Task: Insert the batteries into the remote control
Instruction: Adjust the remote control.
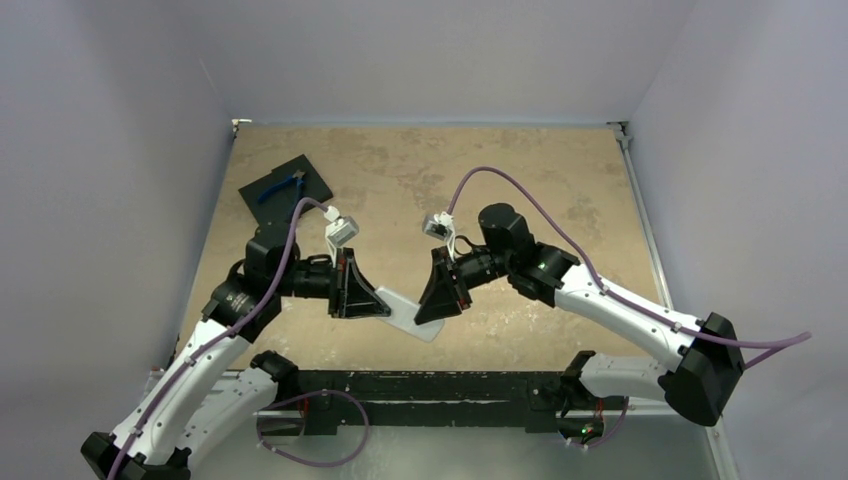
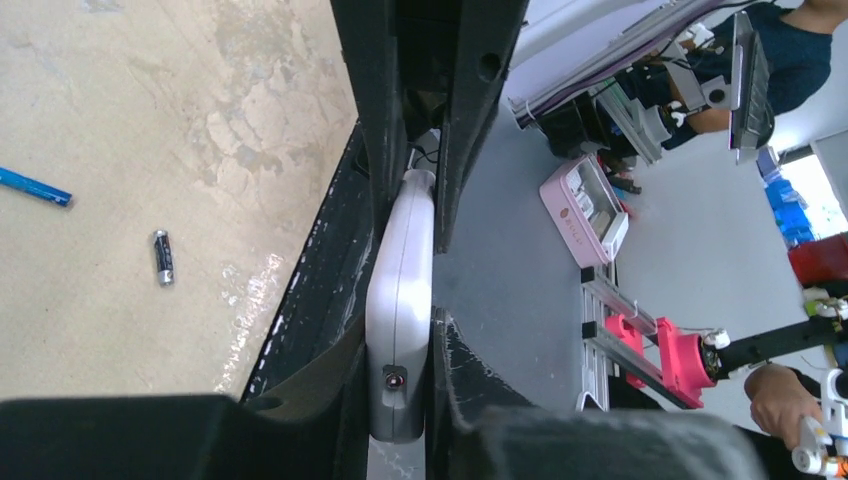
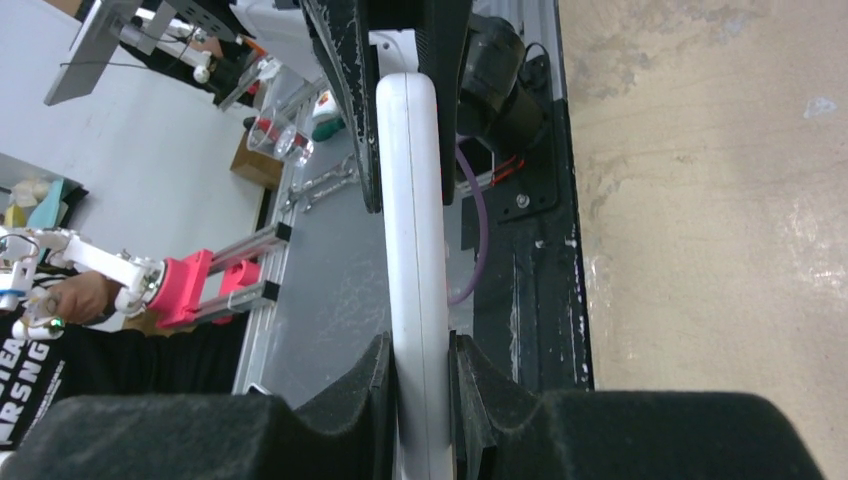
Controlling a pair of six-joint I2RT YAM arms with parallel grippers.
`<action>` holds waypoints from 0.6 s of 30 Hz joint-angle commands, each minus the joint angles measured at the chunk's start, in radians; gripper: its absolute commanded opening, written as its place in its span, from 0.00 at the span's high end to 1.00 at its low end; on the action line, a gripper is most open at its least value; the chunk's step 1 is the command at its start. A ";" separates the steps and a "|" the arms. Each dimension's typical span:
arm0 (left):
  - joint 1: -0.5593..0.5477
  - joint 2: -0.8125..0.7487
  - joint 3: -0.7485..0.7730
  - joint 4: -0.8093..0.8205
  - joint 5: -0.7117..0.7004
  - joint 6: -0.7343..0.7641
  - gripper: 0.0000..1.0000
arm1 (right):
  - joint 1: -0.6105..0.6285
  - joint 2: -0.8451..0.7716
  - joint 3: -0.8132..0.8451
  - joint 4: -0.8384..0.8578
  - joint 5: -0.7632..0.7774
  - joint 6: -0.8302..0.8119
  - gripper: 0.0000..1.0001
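The remote control (image 3: 410, 200) is held off the counter (image 1: 500, 170), just beyond the black mounting rail (image 1: 430, 385) at the near edge and about level with the rail's middle. Both claws grip it, one at each end. The left claw (image 2: 400, 425) is narrow, its dark fingers (image 2: 330, 400) pressed against the handset's two broad faces. That end of the remote has a small dark round window. The right claw (image 3: 422, 400) is narrow too and clamps the other end, so each wrist view shows the white body edge-on, running up to the opposite claw.

A dark grey battery (image 2: 163, 257) lies flat on the counter, beyond the rail and well apart from it. A slim blue cylinder (image 2: 35, 187) lies farther from the rail than the battery and is cut off by the picture's edge.

Far from the rail, near the counter's back left corner, blue-handled pliers (image 1: 283, 187) rest on a black square pad (image 1: 305, 170).
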 commanded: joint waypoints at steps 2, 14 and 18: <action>0.002 0.013 0.001 0.007 -0.038 0.000 1.00 | -0.004 -0.021 0.006 0.019 0.019 0.000 0.90; 0.003 -0.009 -0.040 0.063 -0.098 -0.049 1.00 | -0.014 -0.097 -0.042 -0.012 0.194 -0.009 0.48; 0.003 -0.017 -0.058 0.088 -0.119 -0.070 1.00 | -0.019 -0.135 -0.058 -0.040 0.276 -0.003 0.41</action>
